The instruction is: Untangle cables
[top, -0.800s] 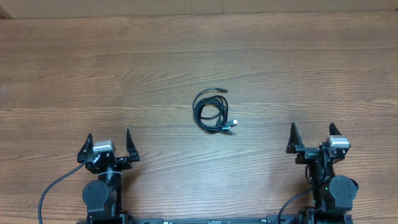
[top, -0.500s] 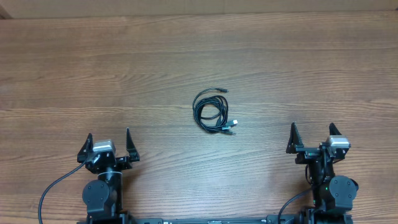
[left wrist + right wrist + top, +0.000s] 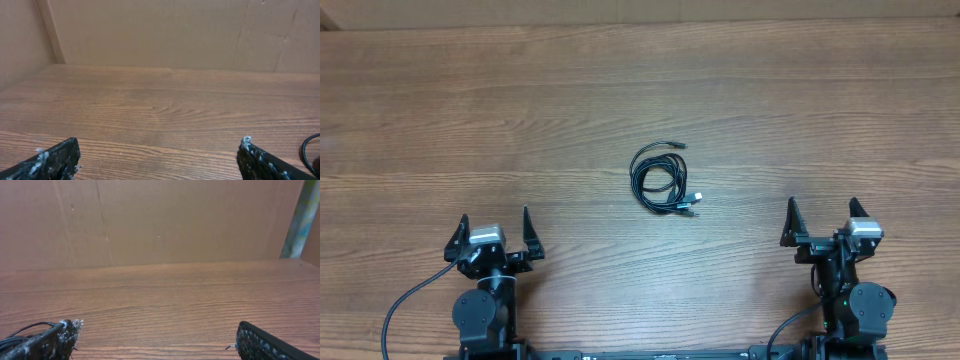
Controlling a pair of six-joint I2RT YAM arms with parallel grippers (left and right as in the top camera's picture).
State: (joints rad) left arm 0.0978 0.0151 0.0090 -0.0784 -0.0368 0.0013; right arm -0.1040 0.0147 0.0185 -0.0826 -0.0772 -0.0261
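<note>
We look down on the wooden table, with both arms parked at its near edge. The left pincer and the right pincer each stand spread wide, gripping nothing and well apart from the work. Between them, further out toward the table's middle, the cables lie flat on the wood as one small coiled bundle of thin black overlapping loops. Silvery plug ends poke out at the bundle's lower right, and another end shows at its top. We judge the untangling not yet begun, so the step in hand is the first approach. Next, one pincer should probably reach in to pin the coil while the other takes a free plug end and draws it out.
</note>
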